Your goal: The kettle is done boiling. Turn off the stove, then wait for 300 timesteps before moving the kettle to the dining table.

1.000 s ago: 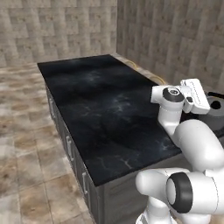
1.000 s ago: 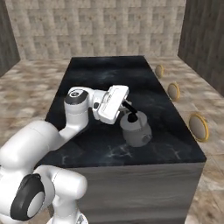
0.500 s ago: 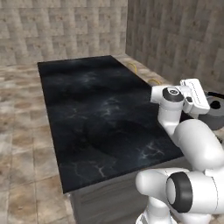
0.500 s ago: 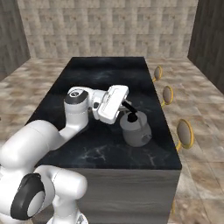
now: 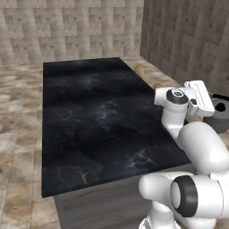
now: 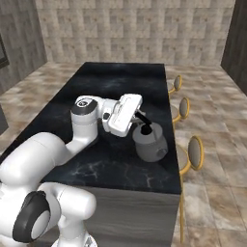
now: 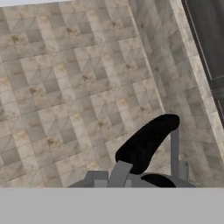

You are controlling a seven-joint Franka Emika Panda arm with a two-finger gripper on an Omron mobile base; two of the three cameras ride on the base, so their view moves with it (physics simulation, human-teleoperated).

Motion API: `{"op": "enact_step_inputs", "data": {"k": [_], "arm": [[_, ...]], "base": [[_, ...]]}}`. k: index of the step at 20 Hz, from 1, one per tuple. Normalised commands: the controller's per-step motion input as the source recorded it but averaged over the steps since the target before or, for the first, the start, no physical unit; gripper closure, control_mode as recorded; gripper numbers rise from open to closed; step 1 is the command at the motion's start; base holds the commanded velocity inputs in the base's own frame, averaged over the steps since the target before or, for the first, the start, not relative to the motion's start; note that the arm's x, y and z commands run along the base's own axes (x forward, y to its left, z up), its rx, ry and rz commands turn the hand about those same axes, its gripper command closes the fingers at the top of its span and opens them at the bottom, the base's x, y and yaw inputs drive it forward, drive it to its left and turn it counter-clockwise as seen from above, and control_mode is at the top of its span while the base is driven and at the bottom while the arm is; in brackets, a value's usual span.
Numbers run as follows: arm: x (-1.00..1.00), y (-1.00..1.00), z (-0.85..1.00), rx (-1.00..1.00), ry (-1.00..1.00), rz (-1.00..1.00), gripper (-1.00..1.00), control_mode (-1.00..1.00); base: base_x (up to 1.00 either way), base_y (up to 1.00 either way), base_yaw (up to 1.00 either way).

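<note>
The grey metal kettle [image 6: 151, 144] hangs by its black arched handle [image 7: 147, 142] from my gripper [image 6: 144, 127], which is shut on that handle. It sits over the near right part of the dining table [image 6: 101, 96], a long black marble top with white veins. Whether its base touches the top I cannot tell. In the left base view the kettle [image 5: 220, 114] shows at the right edge, past my gripper [image 5: 210, 105] and the dining table [image 5: 89, 112]. The hand view looks past the kettle's handle [image 7: 131, 180] at tiled floor. The stove is out of view.
Three gold-framed stools [image 6: 195, 152] stand along the table's right side, one of them also seen as a stool [image 5: 139, 69] at the far end. Tiled floor [image 6: 217, 125] surrounds the table, with brick walls [image 5: 67, 27] behind.
The whole picture has shifted, so the base has moved a little at the table's near end. The arm and the kettle keep the same pose in both base views.
</note>
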Motion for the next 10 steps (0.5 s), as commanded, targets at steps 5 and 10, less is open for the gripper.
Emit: {"op": "enact_step_inputs", "data": {"k": [5, 10], "arm": [[0.0, 0.0, 0.0, 0.0, 0.0, 0.0, 1.0, 1.0], [0.0, 0.0, 0.0, 0.0, 0.0, 0.0, 1.0, 1.0]], "base": [[0.23, -0.01, 0.11], [0.07, 0.0, 0.0]]}}
